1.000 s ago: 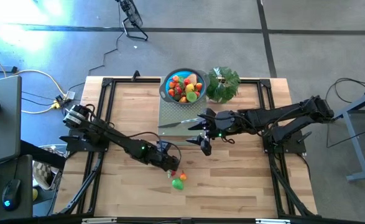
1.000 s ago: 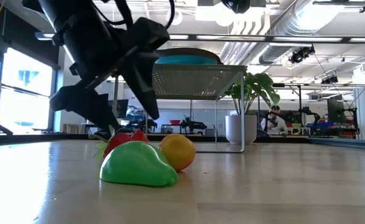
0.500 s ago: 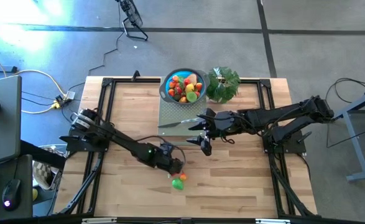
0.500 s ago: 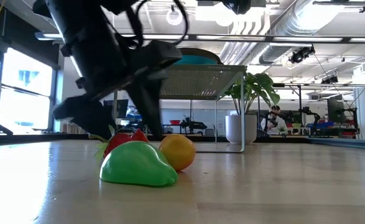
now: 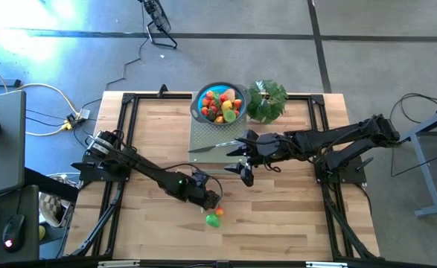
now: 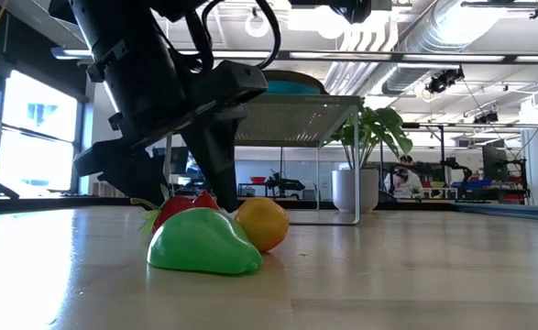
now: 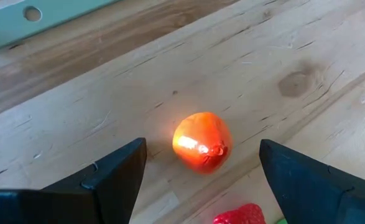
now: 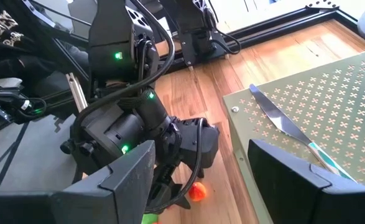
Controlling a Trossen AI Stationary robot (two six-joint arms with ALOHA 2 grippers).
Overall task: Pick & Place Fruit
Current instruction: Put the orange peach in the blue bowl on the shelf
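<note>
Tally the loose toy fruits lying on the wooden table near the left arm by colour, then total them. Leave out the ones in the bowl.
Green toy fruit: 1
Orange round toy fruit: 1
Red toy fruit: 2
Total: 4, all clustered together on the wooden table, with the left gripper open just above them.

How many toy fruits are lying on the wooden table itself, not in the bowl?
4: a green fruit, an orange fruit touching it, and two red fruits behind them, all under the open left gripper. Others may be hidden.
</note>
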